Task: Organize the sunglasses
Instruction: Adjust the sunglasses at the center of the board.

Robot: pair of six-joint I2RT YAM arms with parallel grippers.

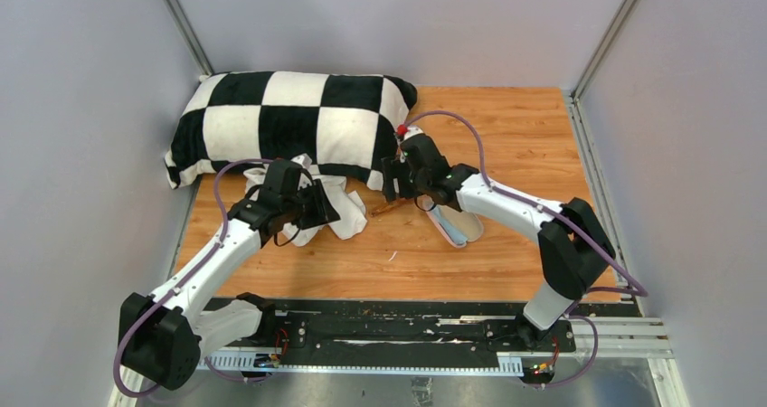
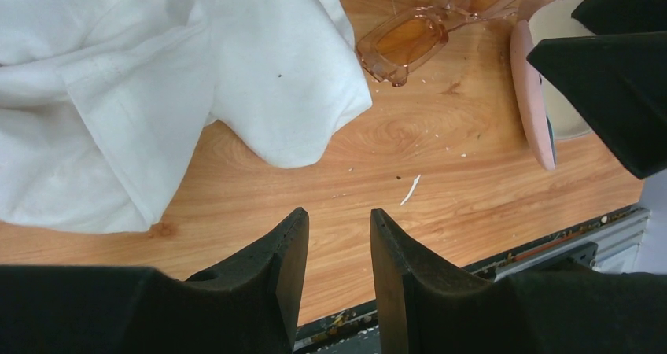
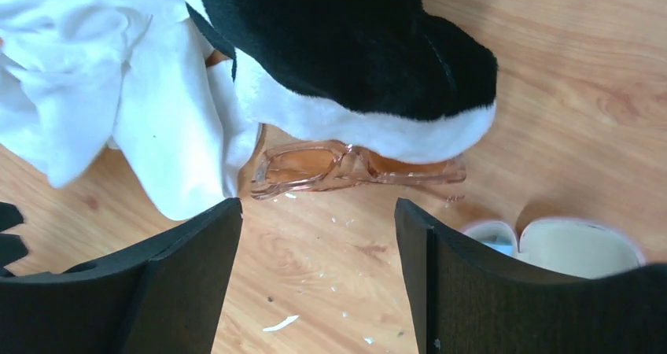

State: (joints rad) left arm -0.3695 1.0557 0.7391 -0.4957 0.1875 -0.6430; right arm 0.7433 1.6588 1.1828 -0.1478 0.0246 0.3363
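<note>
Counter of orange-brown wood grain fills the middle of the top view, walled in by pale panels. A plush pillow in black and white checks lies across the upper left of that view. Just below it sits a crumpled white cloth, its folds touching the pillow's lower edge.

The left hand hovers at the cloth's right side, its two black fingers a narrow gap apart with only bare counter showing between them. The right hand hangs at the centre of the top view near the pillow's lower right corner, its fingers spread wide with nothing between them.

A pink oblong clamshell case with a cream inside lies open on the counter right of centre, just below the right hand.

The sunglasses, a pair with a clear amber plastic frame and orange lenses, rest on the counter between the cloth and the case. In the right wrist view one lens is in the open and the other is tucked under the pillow's corner. A thin white sliver lies on the wood nearby.
</note>
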